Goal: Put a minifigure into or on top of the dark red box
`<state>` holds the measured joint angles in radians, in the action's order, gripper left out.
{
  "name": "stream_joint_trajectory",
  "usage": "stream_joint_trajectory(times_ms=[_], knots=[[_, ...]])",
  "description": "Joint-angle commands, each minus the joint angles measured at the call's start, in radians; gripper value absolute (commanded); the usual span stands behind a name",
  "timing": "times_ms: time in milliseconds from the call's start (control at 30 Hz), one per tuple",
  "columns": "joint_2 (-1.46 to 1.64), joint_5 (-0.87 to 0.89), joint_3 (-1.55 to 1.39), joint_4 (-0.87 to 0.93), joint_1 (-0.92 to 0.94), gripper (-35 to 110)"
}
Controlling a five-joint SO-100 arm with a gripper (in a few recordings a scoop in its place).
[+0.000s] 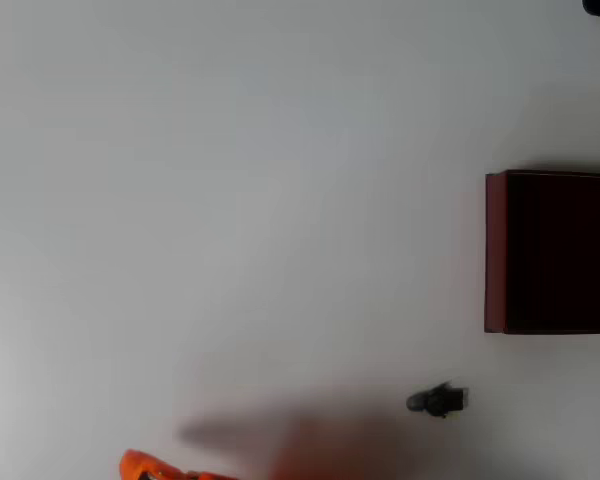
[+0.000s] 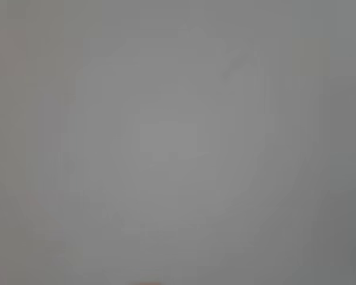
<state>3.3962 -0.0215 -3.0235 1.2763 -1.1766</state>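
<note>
1. Overhead, a plain white table (image 1: pixel 230 180) takes up almost the whole picture, with three things set along its lower and right-hand parts.
2. At about 7 o'clock, touching the bottom edge, an orange piece of the robot arm (image 1: pixel 150 467) pokes into the overhead view; a soft shadow spreads from it toward 3 o'clock. Whether this orange piece is the gripper itself, and whether its fingers are spread or closed, cannot be told from the small part in sight.
3. The minifigure (image 1: pixel 438 400) lies on the bare table at about 5 o'clock in the overhead view. It is tiny and dark, resting on its side.
4. Its long axis runs from 9 o'clock to 3 o'clock, with the paler grey end pointing toward 9 o'clock.
5. From the orange arm piece, the minifigure lies toward 3 o'clock and slightly up, well apart from it, beyond the shadow's far end.
6. The dark red box (image 1: pixel 495 250) sits at 3 o'clock, cut off by the right edge, open side up, with a near-black inside. It is near the minifigure, toward 1 o'clock from it, not touching.
7. The wrist view gives a blurred grey blank, so it offers no help in judging the approach.
8. Judging from this, the reach toward the minifigure has not yet begun.
</note>
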Motion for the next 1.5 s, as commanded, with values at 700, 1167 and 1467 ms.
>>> stream_joint_trajectory(times_ms=[700, 1167, 1467], knots=[[0.015, 0.206, -0.005, -0.002, 0.189, 4], [-0.005, 0.399, 0.236, -0.112, 0.348, 21], [-0.718, 0.308, 0.79, 0.091, 0.541, 22]])
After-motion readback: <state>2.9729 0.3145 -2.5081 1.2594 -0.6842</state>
